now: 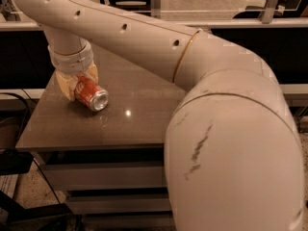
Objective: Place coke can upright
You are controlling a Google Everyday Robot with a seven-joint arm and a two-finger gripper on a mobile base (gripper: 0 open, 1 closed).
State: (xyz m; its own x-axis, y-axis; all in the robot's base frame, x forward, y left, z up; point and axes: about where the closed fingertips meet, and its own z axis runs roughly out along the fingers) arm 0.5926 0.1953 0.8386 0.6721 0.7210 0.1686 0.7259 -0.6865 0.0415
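Note:
The coke can (92, 96) is red with a silver end. It lies on its side on the left part of the brown table top (139, 124), with the silver end facing front right. My gripper (78, 82) reaches down from the cream arm onto the can's rear half. Its tan fingers (64, 84) sit on both sides of the can, closing on it. The can still rests on the table.
My big cream arm (226, 143) fills the right and front of the view and hides the table's right side. The table's left edge (29, 124) is close to the can. Dark counters and a rail (250, 23) run behind. Cables lie on the floor at left.

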